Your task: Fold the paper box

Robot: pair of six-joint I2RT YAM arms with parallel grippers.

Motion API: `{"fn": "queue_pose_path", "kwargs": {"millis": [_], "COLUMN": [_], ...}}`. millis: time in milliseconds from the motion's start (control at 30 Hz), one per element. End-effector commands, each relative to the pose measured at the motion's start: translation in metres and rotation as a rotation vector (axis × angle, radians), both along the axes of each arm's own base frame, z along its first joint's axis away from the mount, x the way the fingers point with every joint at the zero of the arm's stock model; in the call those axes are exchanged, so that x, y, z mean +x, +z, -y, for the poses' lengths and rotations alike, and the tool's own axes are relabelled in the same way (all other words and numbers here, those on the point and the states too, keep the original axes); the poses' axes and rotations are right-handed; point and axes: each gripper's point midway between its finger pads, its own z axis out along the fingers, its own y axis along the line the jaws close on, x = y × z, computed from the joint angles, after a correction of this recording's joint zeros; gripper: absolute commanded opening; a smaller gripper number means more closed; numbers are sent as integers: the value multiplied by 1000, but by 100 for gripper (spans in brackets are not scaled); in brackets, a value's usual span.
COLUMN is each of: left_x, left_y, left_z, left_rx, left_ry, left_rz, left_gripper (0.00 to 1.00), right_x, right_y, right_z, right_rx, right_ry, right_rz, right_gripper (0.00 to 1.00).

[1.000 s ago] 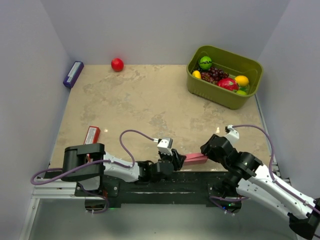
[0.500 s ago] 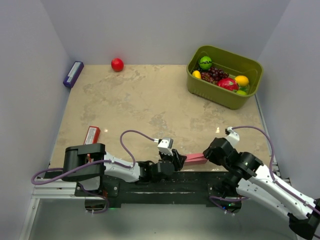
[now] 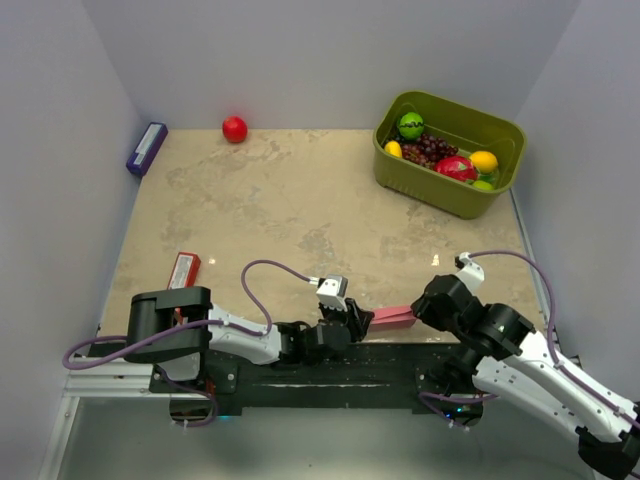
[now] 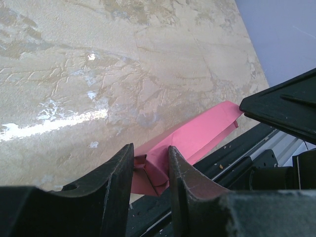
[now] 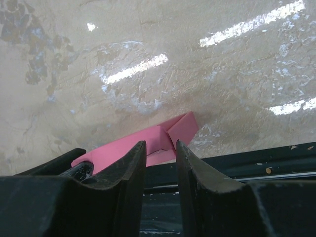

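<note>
**Inspector:** Overhead view. Report containers.

**Operator:** One olive-green plastic bin (image 3: 430,190) stands at the far right of the table (image 3: 280,210). It contains a green fruit (image 3: 411,125), dark grapes (image 3: 428,150), a red fruit (image 3: 456,168) and a yellow fruit (image 3: 484,160).

**Inspector:** Tools?

**Operator:** My left gripper (image 3: 358,322) and my right gripper (image 3: 425,308) each take one end of the paper box (image 3: 393,318). It lies along the table's near edge, between my two arms.

**Inspector:** Left wrist view.

**Operator:** My fingers (image 4: 118,173) are nearly closed and clamped on the box's creased left end. The pink card is thin and matte. It is folded into a long flattened strip that runs to my right gripper's black body.

**Inspector:** Right wrist view.

**Operator:** The jaws are equally narrow and pinch the opposite end. A squarish pink flap projects beyond them. The tabletop is glossy, with a beige stone pattern. I cannot tell whether the box rests on it or hangs just above.
</note>
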Motion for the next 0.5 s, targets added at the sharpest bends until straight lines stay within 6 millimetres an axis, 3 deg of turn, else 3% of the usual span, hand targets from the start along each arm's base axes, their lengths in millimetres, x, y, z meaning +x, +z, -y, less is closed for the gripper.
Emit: {"fn": "queue_pose_path", "kwargs": {"millis": [0, 467], "left_x": [-44, -44], "left_y": [-141, -139], "left_z": [-143, -144], "left_rx": [767, 764], "left_ry": [-165, -161], "left_rz": [-153, -147], "left_gripper": [17, 17], "right_x": [1, 2], "right_y": [5, -1], "right_z": [0, -1], "right_rx": [-8, -29], "right_ry": [1, 7], "right_rz": [1, -16], "right_gripper": [34, 34]}}
